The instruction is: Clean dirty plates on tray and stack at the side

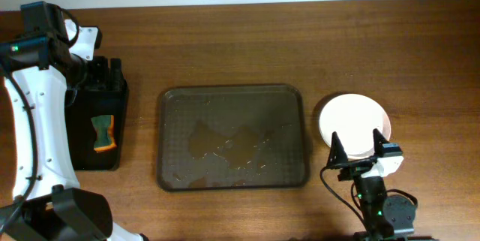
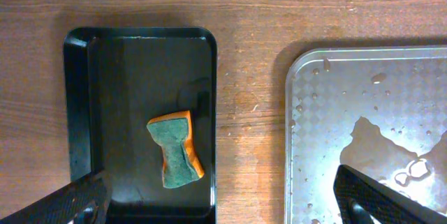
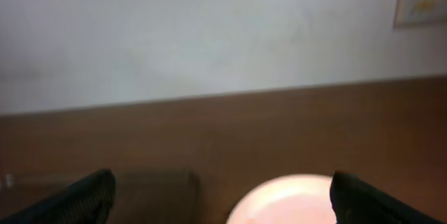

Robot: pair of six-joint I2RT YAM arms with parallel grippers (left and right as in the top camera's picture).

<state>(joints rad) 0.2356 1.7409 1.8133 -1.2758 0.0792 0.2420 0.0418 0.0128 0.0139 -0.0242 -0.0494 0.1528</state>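
Observation:
The dark brown tray (image 1: 232, 137) lies in the middle of the table, wet, with no plates on it; it also shows in the left wrist view (image 2: 370, 112). A stack of white plates (image 1: 352, 117) sits on the table right of the tray, and its top shows in the right wrist view (image 3: 293, 199). How many plates are in the stack I cannot tell. My right gripper (image 1: 357, 149) is open and empty just in front of the plates. My left gripper (image 1: 105, 68) is open and empty above the black tray (image 1: 97, 125).
A green and orange sponge (image 2: 174, 151) lies in the small black tray (image 2: 140, 49) at the left, also seen overhead (image 1: 103, 132). Water pools and drops sit on the brown tray. Bare wooden table lies behind and between the trays.

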